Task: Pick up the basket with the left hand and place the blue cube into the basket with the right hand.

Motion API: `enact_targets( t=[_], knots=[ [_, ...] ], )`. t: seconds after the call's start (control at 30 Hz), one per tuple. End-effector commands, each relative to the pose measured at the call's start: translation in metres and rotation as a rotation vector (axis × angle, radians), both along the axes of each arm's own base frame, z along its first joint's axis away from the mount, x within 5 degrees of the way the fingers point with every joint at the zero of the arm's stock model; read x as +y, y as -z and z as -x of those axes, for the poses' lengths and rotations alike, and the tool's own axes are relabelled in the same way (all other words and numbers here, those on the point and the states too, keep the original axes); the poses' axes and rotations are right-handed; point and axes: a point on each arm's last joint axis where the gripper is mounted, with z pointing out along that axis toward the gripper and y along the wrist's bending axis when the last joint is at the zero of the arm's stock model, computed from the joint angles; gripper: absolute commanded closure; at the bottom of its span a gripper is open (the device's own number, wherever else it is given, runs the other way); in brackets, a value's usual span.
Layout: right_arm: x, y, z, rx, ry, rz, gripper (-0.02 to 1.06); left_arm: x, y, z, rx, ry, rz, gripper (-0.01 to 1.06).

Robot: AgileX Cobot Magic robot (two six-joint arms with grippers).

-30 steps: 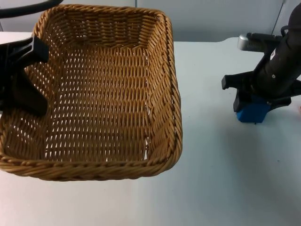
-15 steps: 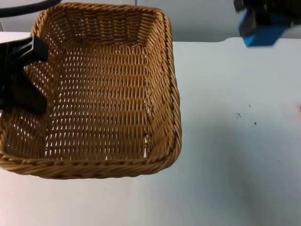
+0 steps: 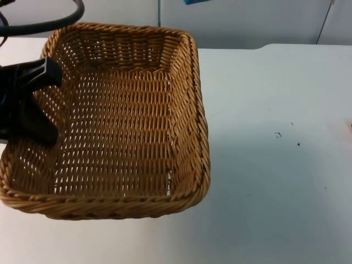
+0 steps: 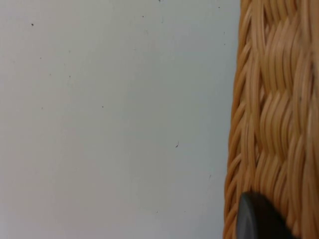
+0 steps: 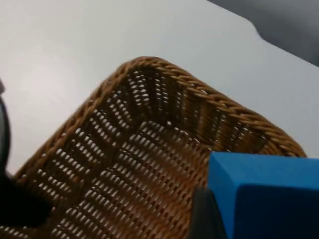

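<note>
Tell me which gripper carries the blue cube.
The right gripper, raised above the woven wicker basket, carries the blue cube; the left gripper clamps the basket's rim.

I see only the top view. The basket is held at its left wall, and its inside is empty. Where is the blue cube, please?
Observer: The right wrist view shows the blue cube in the right tool, with a dark finger against its side.
Operator: Is it over the basket?
Observer: That view looks past the cube into the basket, toward one of its corners. I cannot tell the height.
Operator: And the left tool?
Observer: In the left wrist view its fingertip lies on the woven rim, with the white table beside it.
</note>
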Motion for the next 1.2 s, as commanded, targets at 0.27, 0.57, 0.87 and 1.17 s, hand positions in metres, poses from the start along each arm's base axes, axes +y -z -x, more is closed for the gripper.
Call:
enact_targets(
  t=[0.27,0.57,0.87,1.17],
  knots=[
    [0.049,0.060,-0.009,0.030,-0.080,0.036,1.05,-0.003,-0.002,-0.001,-0.008,-0.025,0.026,1.05],
    [0.064,0.107,-0.020,0.082,-0.081,0.063,1.05,-0.003,-0.002,-0.001,-0.008,-0.026,0.026,1.05],
    [0.068,0.125,-0.023,0.085,-0.098,0.093,1.05,-0.003,-0.002,-0.001,-0.009,-0.024,0.026,1.05],
    [0.069,0.127,-0.024,0.082,-0.100,0.093,0.69,-0.002,-0.002,-0.002,-0.015,-0.025,0.023,1.05]
  ],
)
